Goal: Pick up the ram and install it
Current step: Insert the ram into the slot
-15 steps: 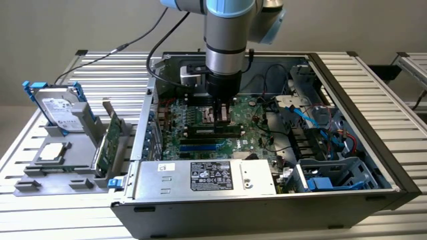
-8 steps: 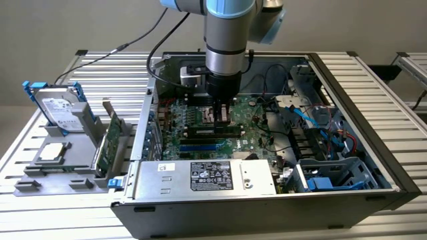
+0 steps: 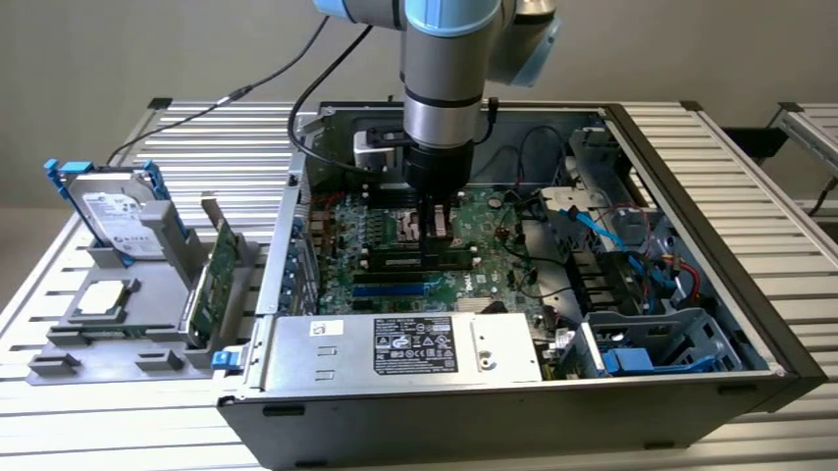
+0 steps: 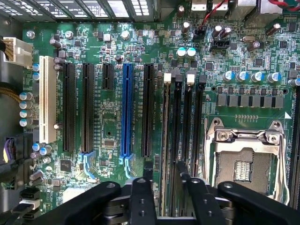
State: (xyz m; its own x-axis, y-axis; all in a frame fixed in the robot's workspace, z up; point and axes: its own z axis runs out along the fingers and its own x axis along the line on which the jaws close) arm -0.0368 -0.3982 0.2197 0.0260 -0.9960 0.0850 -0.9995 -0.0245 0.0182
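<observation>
Ram (image 3: 419, 259) stands edge-up in a slot of the motherboard (image 4: 110, 122) directly beneath the spread jaws, which flank it without pinching; pickup and placement look done, full seating unconfirmed.

Green motherboard (image 4: 112, 42), blue slot (image 4: 125, 110), white slot (image 4: 45, 98), black pincer (image 4: 164, 167).

Ribbed aluminium worktop (image 3: 733, 147), slats running across the exterior view. An open computer case (image 3: 392, 422) sits directly on it, filling the middle and the exterior view's right. A grey parts holder (image 3: 118, 343) rests just beside the case on the exterior view's left, and a black cable (image 3: 183, 120) trails over the slats behind it.
</observation>
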